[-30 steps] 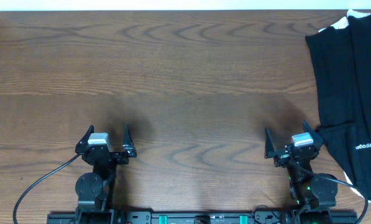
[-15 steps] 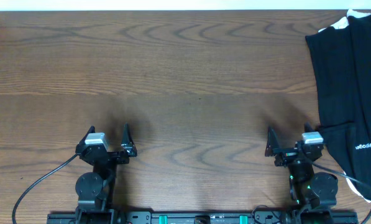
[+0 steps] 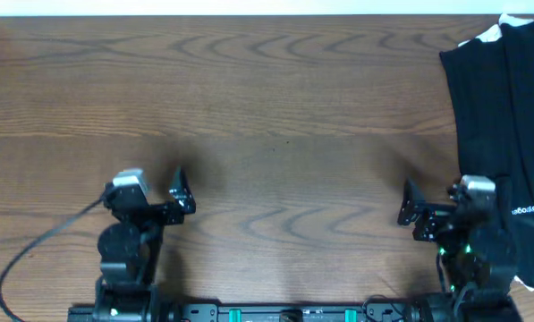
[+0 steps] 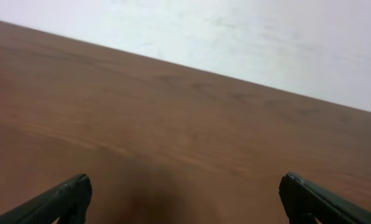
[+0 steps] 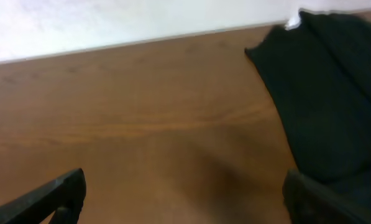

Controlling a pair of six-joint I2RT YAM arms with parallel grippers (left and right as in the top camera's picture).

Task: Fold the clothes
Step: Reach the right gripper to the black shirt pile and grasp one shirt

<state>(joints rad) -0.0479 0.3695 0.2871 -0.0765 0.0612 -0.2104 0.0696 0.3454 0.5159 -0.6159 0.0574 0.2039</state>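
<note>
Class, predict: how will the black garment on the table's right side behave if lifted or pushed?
The black garment lies flat with soft creases, so it would probably droop limply when lifted. It looks thin, so likely light. Pushed across the wooden table, it may bunch rather than slide.

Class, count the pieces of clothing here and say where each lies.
1: a black garment at the right edge of the table, cropped by the frame; others may be hidden.
</note>
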